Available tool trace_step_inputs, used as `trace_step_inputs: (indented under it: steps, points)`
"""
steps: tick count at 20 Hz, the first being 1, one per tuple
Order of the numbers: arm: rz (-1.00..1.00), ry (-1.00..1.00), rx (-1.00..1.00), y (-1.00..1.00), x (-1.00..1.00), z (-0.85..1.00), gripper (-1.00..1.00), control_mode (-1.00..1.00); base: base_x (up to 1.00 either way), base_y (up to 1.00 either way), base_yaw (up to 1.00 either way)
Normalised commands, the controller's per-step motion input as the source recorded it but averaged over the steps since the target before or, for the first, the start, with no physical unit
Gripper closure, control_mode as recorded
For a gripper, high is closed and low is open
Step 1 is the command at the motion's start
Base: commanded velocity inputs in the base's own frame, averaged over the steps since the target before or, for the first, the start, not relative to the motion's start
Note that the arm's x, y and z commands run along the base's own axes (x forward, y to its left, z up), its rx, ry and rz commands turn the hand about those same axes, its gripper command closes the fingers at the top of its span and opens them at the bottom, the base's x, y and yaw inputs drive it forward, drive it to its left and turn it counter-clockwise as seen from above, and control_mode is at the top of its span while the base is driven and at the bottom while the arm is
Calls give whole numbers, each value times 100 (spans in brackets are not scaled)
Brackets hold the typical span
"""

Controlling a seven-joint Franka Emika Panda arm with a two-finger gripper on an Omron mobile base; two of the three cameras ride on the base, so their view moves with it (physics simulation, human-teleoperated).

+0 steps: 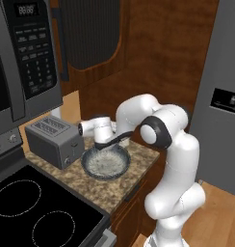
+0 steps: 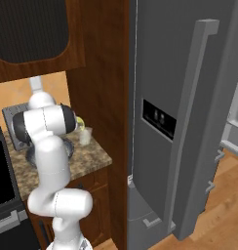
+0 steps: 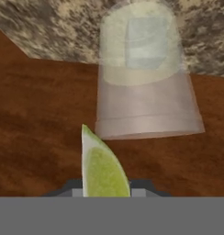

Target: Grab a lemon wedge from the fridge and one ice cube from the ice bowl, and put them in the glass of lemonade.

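One pale green-yellow lemon wedge [image 3: 103, 167] stands upright at the pincer [image 3: 104, 190], whose jaws are nearly closed on its lower end. Just beyond the wedge's tip stands one small clear glass of lemonade [image 3: 143, 75], holding one ice cube [image 3: 146, 43] in pale liquid, on the speckled granite table [image 1: 138, 157]. One wide dark grey ice bowl [image 1: 106, 162] sits beside one silver toaster [image 1: 54, 140]. One grey steel fridge [image 2: 189, 122] stands farther off. No legible writing.
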Motion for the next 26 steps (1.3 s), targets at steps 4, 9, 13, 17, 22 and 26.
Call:
trace_step_inputs:
  steps: [4,9,13,17,22,26]
  points:
    - [-2,-15,0,0,-10,0,100,-100,0,0,0]
    - [-4,-1,0,0,-21,8,100,-100,0,0,0]
    - [-6,10,3,0,-23,33,100,-100,0,0,0]
    - [-4,12,1,0,-9,21,100,-100,0,0,0]
    - [0,1,0,0,6,-38,100,-100,0,0,0]
    - [0,0,-2,0,4,-68,100,-100,0,0,0]
